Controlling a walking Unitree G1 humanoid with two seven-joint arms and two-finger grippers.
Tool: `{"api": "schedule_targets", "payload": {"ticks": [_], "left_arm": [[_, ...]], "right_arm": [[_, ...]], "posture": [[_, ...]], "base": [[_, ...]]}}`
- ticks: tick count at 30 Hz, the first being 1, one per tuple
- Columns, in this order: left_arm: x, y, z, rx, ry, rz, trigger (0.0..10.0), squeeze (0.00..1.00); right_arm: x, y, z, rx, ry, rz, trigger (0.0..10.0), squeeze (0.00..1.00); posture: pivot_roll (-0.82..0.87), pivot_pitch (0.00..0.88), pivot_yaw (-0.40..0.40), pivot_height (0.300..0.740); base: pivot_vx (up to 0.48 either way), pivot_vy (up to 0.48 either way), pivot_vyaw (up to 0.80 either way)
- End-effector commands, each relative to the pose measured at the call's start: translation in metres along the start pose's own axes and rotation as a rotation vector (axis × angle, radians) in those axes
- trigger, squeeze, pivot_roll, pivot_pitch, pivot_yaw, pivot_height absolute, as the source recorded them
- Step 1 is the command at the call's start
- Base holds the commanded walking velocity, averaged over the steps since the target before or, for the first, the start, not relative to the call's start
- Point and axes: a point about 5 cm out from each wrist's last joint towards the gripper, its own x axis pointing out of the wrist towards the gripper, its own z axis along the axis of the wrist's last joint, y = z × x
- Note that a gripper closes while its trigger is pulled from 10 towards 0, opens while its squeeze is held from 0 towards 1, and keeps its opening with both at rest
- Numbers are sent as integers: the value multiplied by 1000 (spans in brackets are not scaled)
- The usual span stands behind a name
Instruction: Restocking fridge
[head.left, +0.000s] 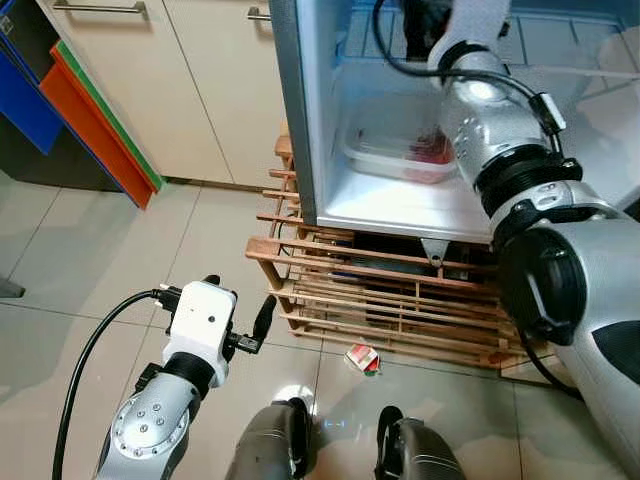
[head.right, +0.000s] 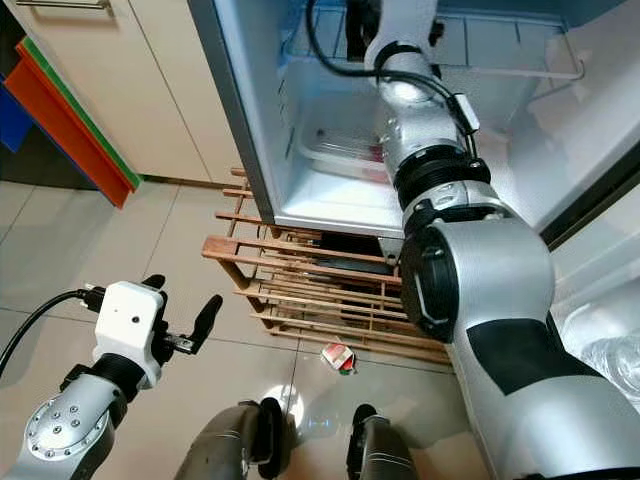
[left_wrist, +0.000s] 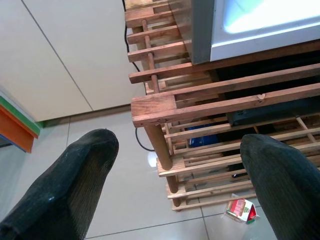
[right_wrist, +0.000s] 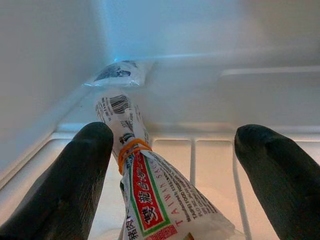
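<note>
Inside the fridge, right gripper spread over a packet.

My arms are silver shells with black joint collars, and a black cable loops to the white wrist block on the left. The left gripper and right gripper each carry two rounded, matte black fingers. Small screws ring the left forearm's disc.

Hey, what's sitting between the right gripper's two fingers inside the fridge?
In the right wrist view, a printed bag tied with an orange rubber band lies on the fridge shelf between the open right gripper's fingers.
</note>
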Motion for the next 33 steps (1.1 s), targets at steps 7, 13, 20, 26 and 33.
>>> {"api": "schedule_targets", "payload": {"ticks": [7, 13, 20, 26, 33], "left_arm": [[-2, -1, 1, 3, 4, 8, 10000, 0], [5, -3, 2, 0, -7, 5, 10000, 0], [19, 0, 8, 3, -48, 16, 10000, 0], [35, -4, 16, -21, -108, -13, 10000, 0], [60, -8, 23, -23, -154, -28, 10000, 0]], "right_arm": [[1, -1, 0, 73, 27, 8, 10000, 1000], [2, 0, 5, 179, 37, 40, 10000, 988], [4, 1, 23, -43, -72, 55, 10000, 0], [1, 6, 33, -187, -195, 72, 10000, 0], [-5, -10, 24, -182, -245, 41, 10000, 0]], "posture": [[369, 280, 49, 740], [359, 272, 46, 740], [351, 226, 44, 740], [312, 170, 38, 740], [246, 96, 35, 740]], "base": [[0, 0, 0], [0, 0, 0], [0, 0, 0], [0, 0, 0], [0, 0, 0]]}}
